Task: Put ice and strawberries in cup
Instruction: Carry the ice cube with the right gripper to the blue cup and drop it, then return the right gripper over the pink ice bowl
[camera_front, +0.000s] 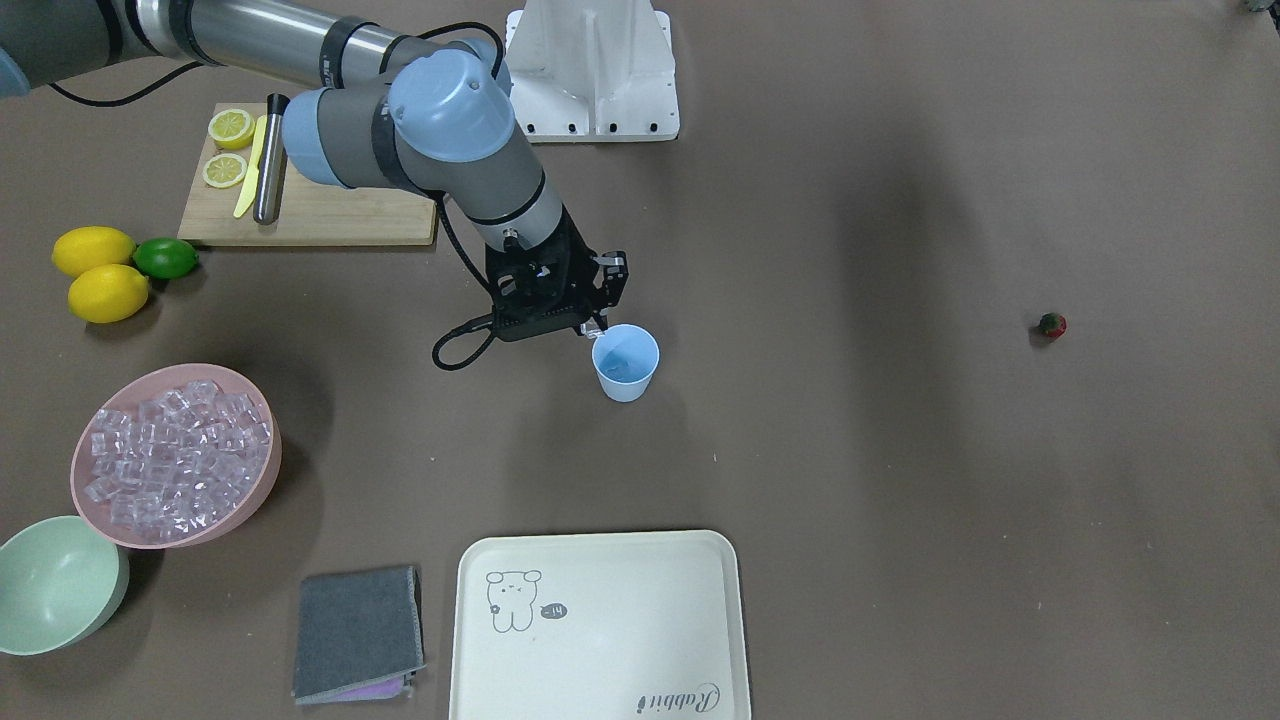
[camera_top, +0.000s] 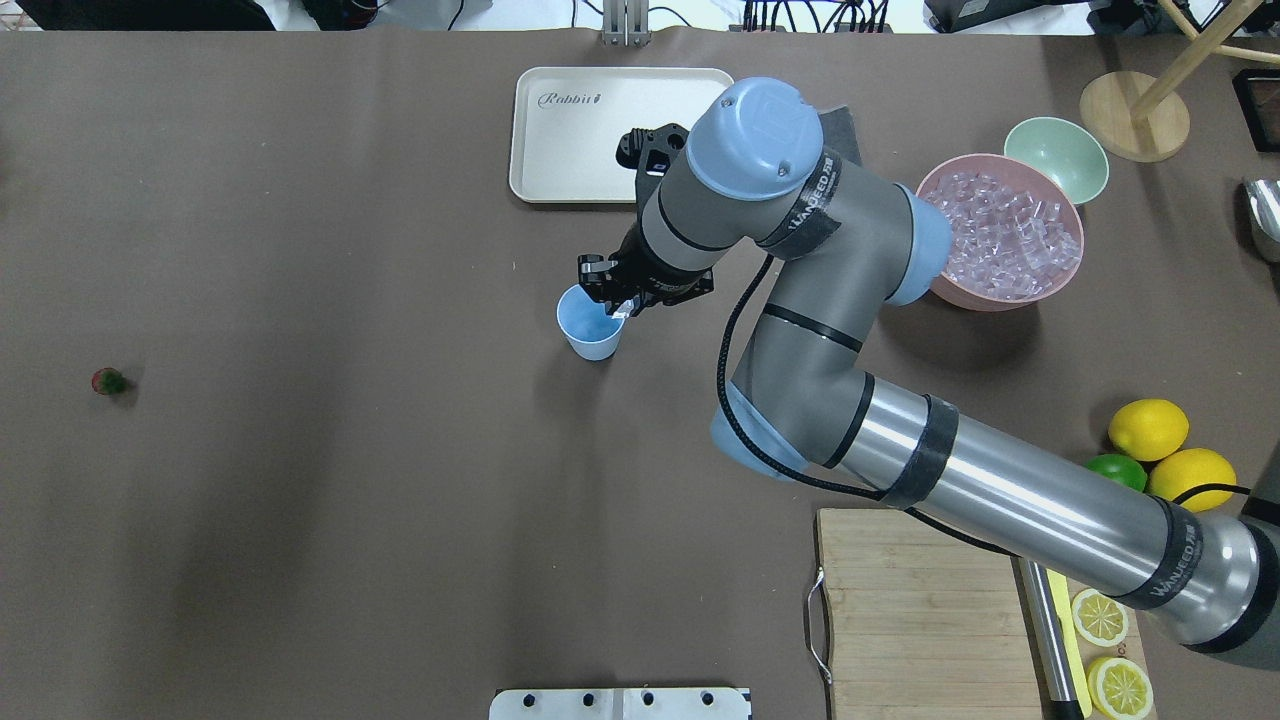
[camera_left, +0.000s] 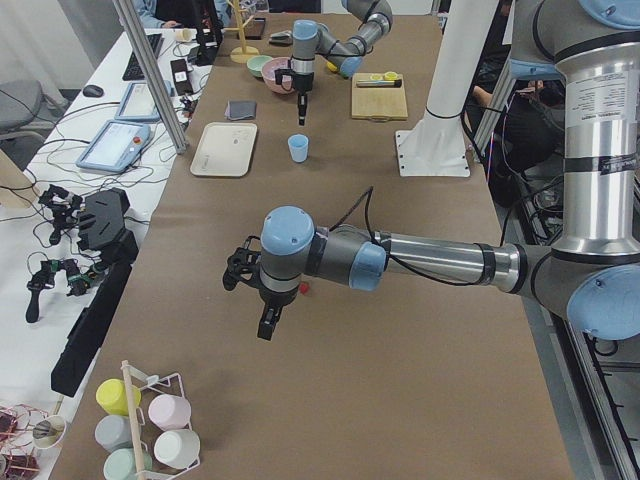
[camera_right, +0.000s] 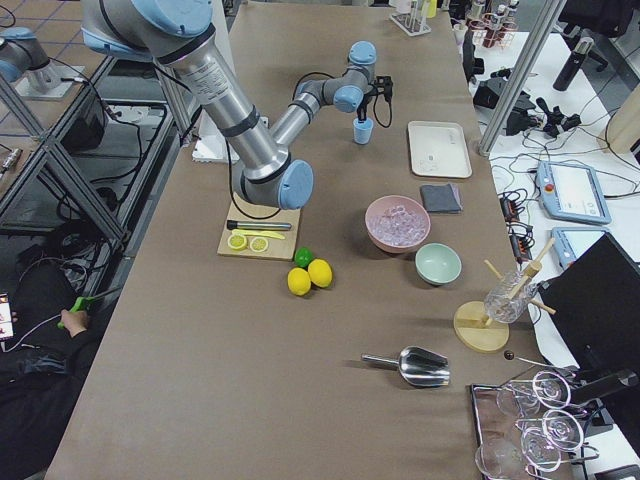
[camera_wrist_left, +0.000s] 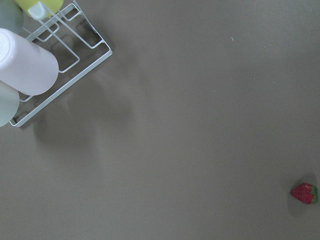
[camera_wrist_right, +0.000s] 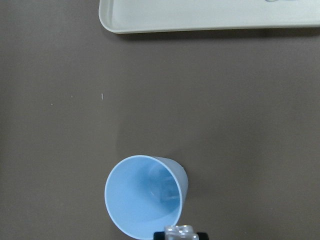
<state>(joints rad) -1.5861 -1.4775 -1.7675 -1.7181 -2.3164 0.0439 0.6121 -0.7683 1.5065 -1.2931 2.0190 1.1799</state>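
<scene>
Far left, the strawberry lies alone on the brown table, and a wide stretch of that brown surface runs from it to the cup. My left gripper hangs above the table near the berry. It shows only in the side view, so I cannot tell how its jaws stand.

Mid-table stands the light-blue cup, upright. In the wrist view a faint glassy shape shows at its bottom, though I cannot be sure it is ice. My right gripper sits just above the cup's right rim, its fingers closed on one clear ice cube.

Beyond the cup and apart from it, the cream tray lies close to the table's far edge. It bears "Rabbit" in script and, in the front view, a small bear drawing with a bubble too small to read.

Further right, past my arm, the pink bowl is heaped with ice. The pale-green bowl is just beside it, showing only its plain inside.

Nearer the right edge, two lemons and a lime huddle together. The wooden cutting board with lemon slices lies close to the near edge. The white lettering on my arm's black bands is too small to read surely.
</scene>
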